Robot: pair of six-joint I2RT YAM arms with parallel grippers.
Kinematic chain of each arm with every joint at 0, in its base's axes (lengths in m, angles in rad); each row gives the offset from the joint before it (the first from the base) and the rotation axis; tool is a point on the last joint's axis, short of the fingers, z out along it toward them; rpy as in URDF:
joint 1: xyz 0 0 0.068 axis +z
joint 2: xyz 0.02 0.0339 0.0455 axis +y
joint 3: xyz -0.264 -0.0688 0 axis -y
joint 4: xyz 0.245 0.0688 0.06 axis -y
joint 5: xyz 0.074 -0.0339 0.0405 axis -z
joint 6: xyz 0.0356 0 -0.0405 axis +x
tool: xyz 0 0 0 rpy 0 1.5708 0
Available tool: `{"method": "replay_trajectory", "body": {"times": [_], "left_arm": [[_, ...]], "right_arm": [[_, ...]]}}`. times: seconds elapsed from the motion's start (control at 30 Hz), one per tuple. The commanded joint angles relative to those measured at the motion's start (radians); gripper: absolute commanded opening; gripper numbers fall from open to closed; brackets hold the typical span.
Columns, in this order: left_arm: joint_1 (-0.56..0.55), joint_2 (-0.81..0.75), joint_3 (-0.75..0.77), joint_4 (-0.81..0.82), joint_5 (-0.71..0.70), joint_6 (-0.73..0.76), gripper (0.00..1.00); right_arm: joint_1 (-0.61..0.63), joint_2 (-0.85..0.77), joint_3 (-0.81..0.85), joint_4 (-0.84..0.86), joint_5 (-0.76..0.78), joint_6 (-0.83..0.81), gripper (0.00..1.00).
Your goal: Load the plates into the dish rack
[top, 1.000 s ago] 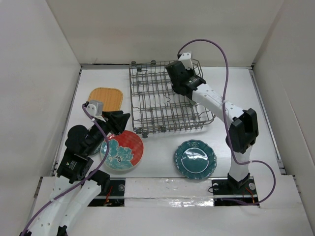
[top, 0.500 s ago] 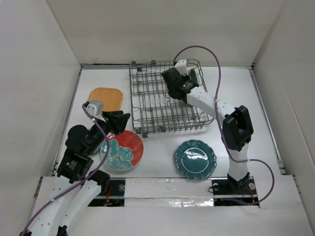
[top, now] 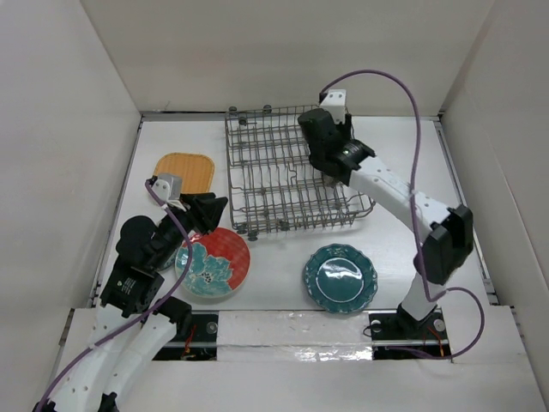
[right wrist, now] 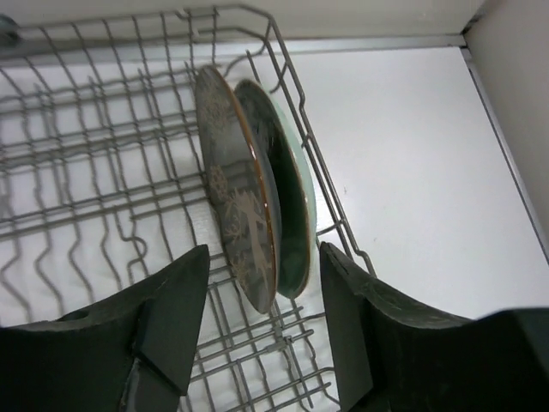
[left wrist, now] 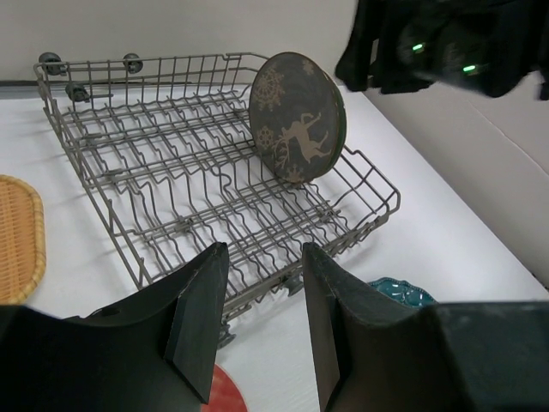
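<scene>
The grey wire dish rack (top: 274,176) stands at the table's back. The grey-brown deer plate (right wrist: 236,215) and the mint-green plate (right wrist: 296,202) stand on edge at the rack's right end; the deer plate also shows in the left wrist view (left wrist: 298,118). My right gripper (right wrist: 262,253) is open and empty just above them, and it hides them in the top view (top: 333,163). The red plate with the teal flower (top: 213,262), the dark teal scalloped plate (top: 340,276) and the orange plate (top: 184,173) lie flat on the table. My left gripper (top: 208,210) is open and empty above the red plate's far edge.
White walls close in the table on the left, back and right. The rack (left wrist: 197,172) sits slightly skewed, with its left and middle rows holding nothing. The right arm's purple cable (top: 403,86) loops above the rack's right side.
My right gripper has pulled back a little to the right over the rack's right end and the arm's elbow has swung right. The left arm and the table plates have not moved.
</scene>
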Motion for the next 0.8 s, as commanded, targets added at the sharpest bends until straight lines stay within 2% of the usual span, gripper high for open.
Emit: {"method": "replay_trajectory", "body": {"times": [0.0,0.03,0.13,0.2,0.23,0.27,0.33,0.4,0.47,0.5,0.53,0.57,0.6,0.63,0.7,0.77], "left_arm": [[0.003,0.008,0.003,0.031,-0.01,0.012,0.37],[0.003,0.013,0.003,0.033,-0.01,0.012,0.37],[0.003,0.025,0.006,0.033,-0.007,0.013,0.36],[0.003,0.027,0.009,0.028,-0.007,0.015,0.33],[0.003,0.017,0.009,0.028,-0.007,0.013,0.31],[0.003,0.014,0.003,0.03,-0.008,0.013,0.26],[0.012,0.007,0.001,0.03,-0.015,0.009,0.2],[0.012,0.013,0.002,0.031,-0.012,0.009,0.11],[0.012,0.02,0.006,0.033,-0.001,0.009,0.07],[0.012,0.022,0.006,0.031,-0.001,0.01,0.06],[0.012,0.025,0.006,0.031,0.004,0.009,0.05],[0.012,0.023,0.006,0.031,0.004,0.01,0.05],[0.012,0.02,0.006,0.031,0.002,0.009,0.05],[0.012,0.014,0.007,0.03,0.002,0.01,0.05],[0.012,0.007,0.006,0.03,0.001,0.01,0.06],[0.012,-0.003,0.004,0.028,-0.004,0.01,0.07]], "right_arm": [[0.026,-0.146,-0.054,0.079,-0.064,0.023,0.58],[0.04,-0.209,-0.079,0.085,-0.1,0.03,0.4],[0.107,-0.33,-0.253,0.152,-0.255,0.041,0.0],[0.138,-0.48,-0.367,0.178,-0.361,0.079,0.0],[0.149,-0.539,-0.498,0.185,-0.386,0.137,0.0],[0.149,-0.658,-0.566,0.182,-0.413,0.177,0.0],[0.134,-0.779,-0.765,0.165,-0.518,0.313,0.0],[0.078,-0.945,-0.881,0.096,-0.593,0.397,0.0],[0.026,-1.036,-1.012,-0.029,-0.622,0.492,0.06],[-0.029,-1.115,-1.047,-0.076,-0.628,0.527,0.13],[-0.047,-1.152,-1.077,-0.105,-0.639,0.582,0.37],[-0.048,-1.188,-1.126,-0.09,-0.657,0.595,0.54],[-0.06,-1.214,-1.139,-0.084,-0.705,0.604,0.67],[-0.075,-1.22,-1.147,-0.098,-0.701,0.669,0.74],[-0.113,-1.197,-1.177,-0.139,-0.694,0.693,0.86],[-0.158,-1.151,-1.188,-0.122,-0.726,0.708,0.9]]}}
